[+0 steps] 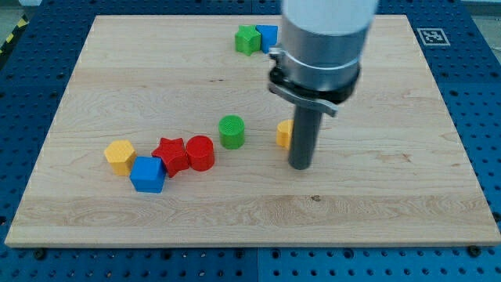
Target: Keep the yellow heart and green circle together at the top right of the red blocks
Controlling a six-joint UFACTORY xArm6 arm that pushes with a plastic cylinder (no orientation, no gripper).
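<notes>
The green circle (232, 131) stands near the board's middle. The yellow heart (283, 134) lies to its right, partly hidden behind my rod. My tip (300, 166) rests on the board just right of and below the yellow heart, close to it or touching it. The red star (171, 154) and the red cylinder (200, 153) sit side by side to the lower left of the green circle. The green circle and yellow heart are apart by about one block width.
A blue cube (148, 174) touches the red star's lower left. A yellow hexagon (120, 156) lies left of it. A green block (247, 39) and a blue block (268, 36) sit together at the view's top. The wooden board (407, 196) lies on a blue pegboard.
</notes>
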